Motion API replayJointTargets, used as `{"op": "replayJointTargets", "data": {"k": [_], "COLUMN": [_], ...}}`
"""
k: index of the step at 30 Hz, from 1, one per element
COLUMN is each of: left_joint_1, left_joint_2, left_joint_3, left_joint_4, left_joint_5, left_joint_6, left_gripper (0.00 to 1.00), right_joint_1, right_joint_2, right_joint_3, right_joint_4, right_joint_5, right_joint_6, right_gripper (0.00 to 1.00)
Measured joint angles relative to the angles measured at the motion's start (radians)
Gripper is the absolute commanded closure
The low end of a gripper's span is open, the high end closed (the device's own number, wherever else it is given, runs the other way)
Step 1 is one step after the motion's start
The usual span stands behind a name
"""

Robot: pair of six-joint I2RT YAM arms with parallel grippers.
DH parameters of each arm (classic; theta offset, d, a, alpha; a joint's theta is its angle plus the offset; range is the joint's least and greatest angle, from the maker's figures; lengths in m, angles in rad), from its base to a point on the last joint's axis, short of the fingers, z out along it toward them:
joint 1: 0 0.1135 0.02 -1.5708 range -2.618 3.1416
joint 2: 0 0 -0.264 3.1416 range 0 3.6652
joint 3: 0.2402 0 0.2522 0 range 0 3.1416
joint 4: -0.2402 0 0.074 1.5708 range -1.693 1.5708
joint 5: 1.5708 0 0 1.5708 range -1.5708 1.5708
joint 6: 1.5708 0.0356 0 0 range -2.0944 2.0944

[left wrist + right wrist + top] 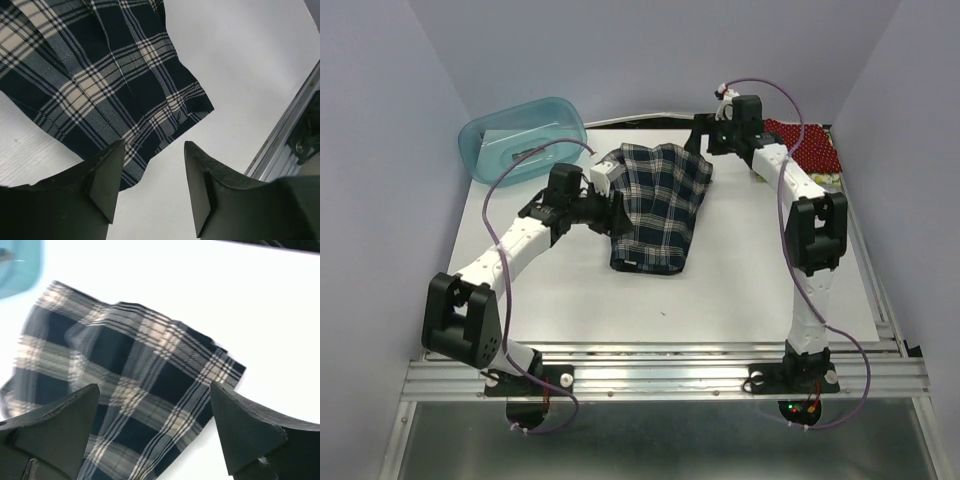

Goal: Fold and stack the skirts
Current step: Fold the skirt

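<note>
The navy, white and dark-green plaid skirt (660, 205) lies partly folded in the middle of the white table. My left gripper (616, 212) is at its left edge, open and empty; in the left wrist view the skirt (100, 75) lies just beyond the open fingers (107, 175), with bare table between them. My right gripper (700, 138) hovers over the skirt's far right corner, open and empty; the right wrist view shows the skirt (130, 390) below the spread fingers (240, 430). The red dotted skirt (805, 145) lies at the back right. A bit of yellowish cloth (825, 180) shows beside it.
A translucent teal tub (520, 138) stands at the back left and also shows in the right wrist view (17, 260). A metal rail (670, 375) runs along the near edge and shows in the left wrist view (285, 145). Grey walls close in both sides.
</note>
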Motion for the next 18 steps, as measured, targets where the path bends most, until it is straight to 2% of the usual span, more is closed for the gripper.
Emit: {"op": "replayJointTargets", "data": {"k": [5,8,11,16,18], "left_joint_1": [-0.009,-0.011,-0.007,-0.002,0.003], "left_joint_2": [0.072,0.158,0.248,0.363,0.366], "left_joint_3": [-0.06,-0.091,-0.122,-0.166,-0.178], "left_joint_4": [0.113,0.2,0.257,0.328,0.353], "left_joint_5": [0.041,0.055,0.072,0.101,0.108], "left_joint_6": [-0.06,-0.103,-0.146,-0.211,-0.227], "left_gripper": [0.48,0.54,0.55,0.66,0.75], "right_joint_1": [0.0,0.002,0.017,0.072,0.088], "right_joint_2": [-0.123,-0.214,-0.28,-0.213,-0.166], "right_joint_3": [-0.032,-0.13,-0.29,-0.517,-0.571], "right_joint_4": [-0.031,-0.018,0.017,0.04,0.037], "right_joint_5": [-0.109,-0.24,-0.365,-0.498,-0.507], "right_joint_6": [0.032,0.095,0.15,0.185,0.175], "right_gripper": [0.09,0.14,0.19,0.24,0.27]}}
